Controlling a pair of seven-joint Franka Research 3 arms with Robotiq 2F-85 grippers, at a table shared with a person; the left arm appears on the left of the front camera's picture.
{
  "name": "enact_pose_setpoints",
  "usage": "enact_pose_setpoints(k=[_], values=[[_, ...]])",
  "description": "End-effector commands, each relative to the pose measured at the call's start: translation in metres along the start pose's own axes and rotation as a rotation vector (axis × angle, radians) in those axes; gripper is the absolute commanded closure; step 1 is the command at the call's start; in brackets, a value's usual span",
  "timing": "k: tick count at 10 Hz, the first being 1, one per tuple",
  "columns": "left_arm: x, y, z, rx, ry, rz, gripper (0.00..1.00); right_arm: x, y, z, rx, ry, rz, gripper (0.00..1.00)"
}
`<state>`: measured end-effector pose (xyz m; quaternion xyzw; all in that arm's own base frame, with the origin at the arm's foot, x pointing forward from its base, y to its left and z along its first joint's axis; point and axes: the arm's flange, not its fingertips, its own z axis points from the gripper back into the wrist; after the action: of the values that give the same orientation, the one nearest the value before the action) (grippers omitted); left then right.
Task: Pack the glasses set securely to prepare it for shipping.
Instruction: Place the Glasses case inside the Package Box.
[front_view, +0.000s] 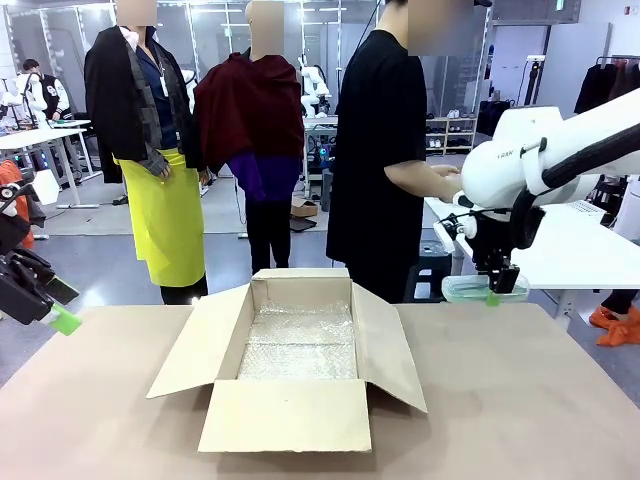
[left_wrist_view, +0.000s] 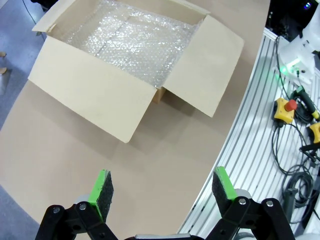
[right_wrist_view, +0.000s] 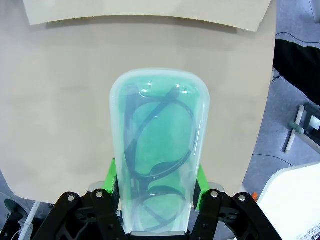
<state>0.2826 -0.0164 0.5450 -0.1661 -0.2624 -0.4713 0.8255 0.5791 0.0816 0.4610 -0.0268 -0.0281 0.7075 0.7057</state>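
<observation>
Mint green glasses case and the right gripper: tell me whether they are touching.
Touching. The right wrist view shows the right gripper with its green pads pressed against both long sides of the mint green glasses case, clamping it.

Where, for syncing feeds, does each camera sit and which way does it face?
Front: fixed between the arms, facing across the table at the open cardboard box and the person; left fingers at left, right fingers gripping the mint green case at right.
Left wrist: on the left arm, looking down past its open fingers at the box.
Right wrist: on the right arm, looking along its fingers down the gripped case toward the table.
Shared: front and left wrist show the bubble wrap; front and right wrist, the case.
</observation>
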Motion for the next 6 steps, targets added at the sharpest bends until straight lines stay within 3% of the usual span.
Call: enact_pose_setpoints(k=[1, 6], values=[[0.001, 0.000, 0.001, -0.015, -0.011, -0.016, 0.00, 0.020, 0.001, 0.011, 0.010, -0.012, -0.027, 0.39], [0.001, 0.000, 0.001, -0.015, -0.011, -0.016, 0.00, 0.175, 0.001, 0.054, -0.007, 0.050, 0.045, 0.39]])
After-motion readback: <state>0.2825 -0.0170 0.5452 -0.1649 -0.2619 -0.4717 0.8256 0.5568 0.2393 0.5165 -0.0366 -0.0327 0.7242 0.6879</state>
